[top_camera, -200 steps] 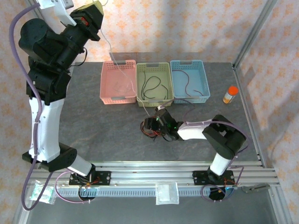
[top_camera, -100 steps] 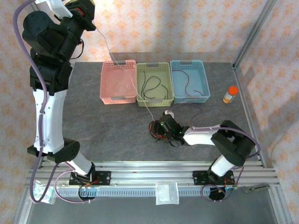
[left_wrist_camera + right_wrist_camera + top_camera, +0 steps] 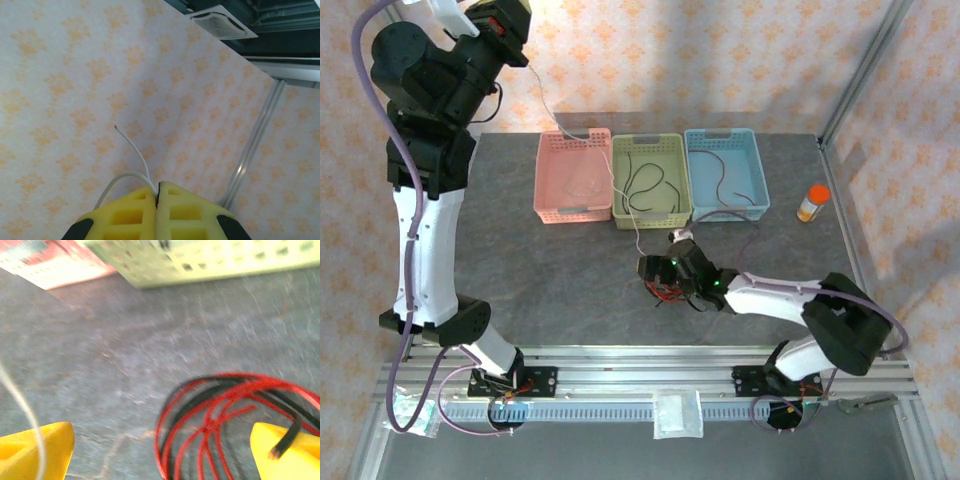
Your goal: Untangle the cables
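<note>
Grey stone-look table (image 3: 520,250) and orange-patterned wallpaper frame the scene. The left gripper (image 3: 157,192) is raised high over the far left corner. Its yellow fingers are pressed together on the white cable (image 3: 136,148), with a short free end curling up past them.

From that pinch the white cable slants down and to the right, crosses the pink basket (image 3: 552,212) and passes the near edge of the green basket (image 3: 650,218). It comes down beside the red and black tangle (image 3: 215,410) on the table in front of the baskets, so its long axis runs from far left and high to near centre and low. It looks slack, with clear bends.

The right gripper (image 3: 160,452) sits low at the tangle, its fingers spread wide to either side of the loops and clamping nothing. The white cable passes just by its left finger; I cannot tell whether they touch.

The right arm is much nearer the knot. The likely next step is for it to move away from the red and black loops while the left carries the white cable to the pink basket.
</note>
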### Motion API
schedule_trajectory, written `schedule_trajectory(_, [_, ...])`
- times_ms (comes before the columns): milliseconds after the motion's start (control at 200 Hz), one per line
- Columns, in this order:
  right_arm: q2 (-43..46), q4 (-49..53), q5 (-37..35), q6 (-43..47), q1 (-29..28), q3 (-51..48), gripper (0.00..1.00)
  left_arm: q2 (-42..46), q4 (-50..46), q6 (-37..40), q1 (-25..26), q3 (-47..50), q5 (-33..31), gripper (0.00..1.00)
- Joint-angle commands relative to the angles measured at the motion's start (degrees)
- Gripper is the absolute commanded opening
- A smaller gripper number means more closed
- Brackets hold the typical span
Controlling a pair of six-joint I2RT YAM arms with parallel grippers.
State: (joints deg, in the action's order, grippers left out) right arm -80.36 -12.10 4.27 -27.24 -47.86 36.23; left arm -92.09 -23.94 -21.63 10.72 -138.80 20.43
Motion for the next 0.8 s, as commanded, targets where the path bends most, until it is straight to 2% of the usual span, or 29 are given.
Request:
schedule_trajectory(0, [3.31,0.41,0.67,5.33,-0.11,2.93,0.91,1.69,3.44,-2.40,-0.43,1.83,5.21,0.00])
schedule_trajectory(125, [5.06,0.00,2.14,7.52,-0.10,4.35,0.90,1.84,3.75,-2.76,-0.49,2.04,5.67,0.00])
schedule_trajectory(305, [4.14,2.40,0.02,9.35,0.50,9.03,0.90,1.62,3.64,-3.21,-0.44,2.18,6.12,0.00])
schedule_trajectory(471, [4.21,5.91,3.29,9.89,2.85,12.36,0.89,1.52,3.00,-2.73,-0.48,2.18,5.86,0.00])
schedule_trajectory(796, [7.36,7.00,5.35,8.00,3.48,14.29,0.86,-0.09,3.03,1.74,-0.44,5.65,1.14,0.00])
